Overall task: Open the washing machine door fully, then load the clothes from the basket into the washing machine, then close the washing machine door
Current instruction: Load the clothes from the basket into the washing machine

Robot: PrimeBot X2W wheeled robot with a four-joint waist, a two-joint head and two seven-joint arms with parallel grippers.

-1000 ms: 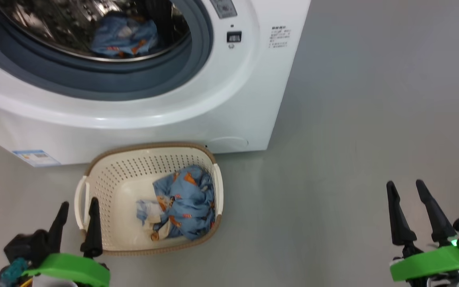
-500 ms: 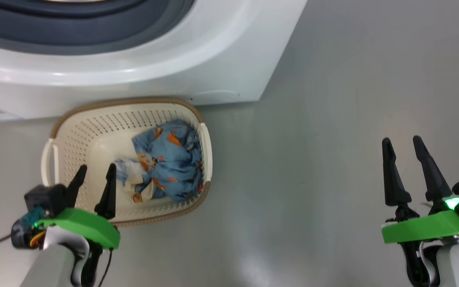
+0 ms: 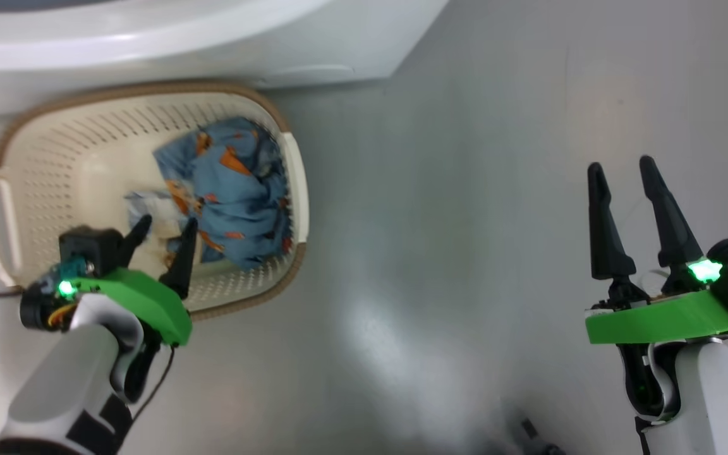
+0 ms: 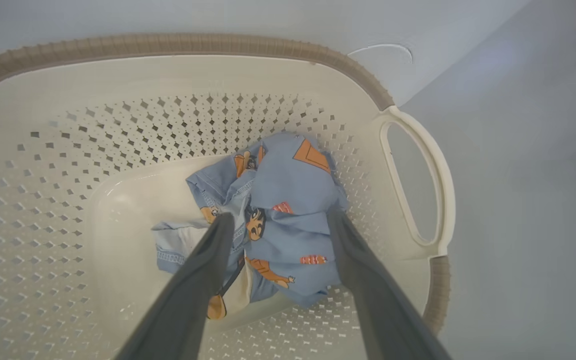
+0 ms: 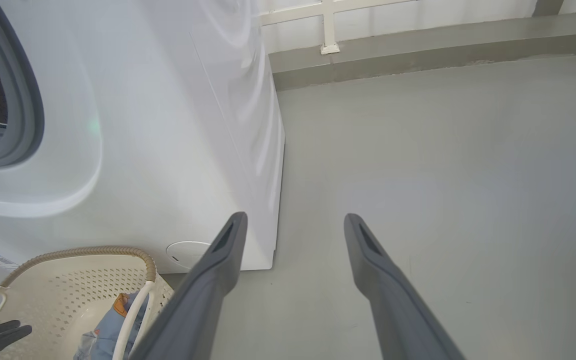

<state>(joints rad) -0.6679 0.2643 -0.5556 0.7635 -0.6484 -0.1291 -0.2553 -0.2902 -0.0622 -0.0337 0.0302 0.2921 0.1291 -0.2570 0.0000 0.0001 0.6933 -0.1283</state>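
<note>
**Machine cropped, basket partly covered**

The washing machine (image 3: 212, 38) is cut off by the top edge. Upper left, the basket (image 3: 149, 88) lies with its long axis left-right, its lower rim hidden by the left gripper (image 3: 168, 221), which is spread wide above the clothes (image 3: 231, 189) at the basket's right end. The right gripper (image 3: 620, 163) is wide and empty.

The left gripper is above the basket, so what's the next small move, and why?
Probably lower the left gripper onto the clothes and close it: its open fingers frame the blue bundle lying in the basket, with nothing gripped yet.
</note>
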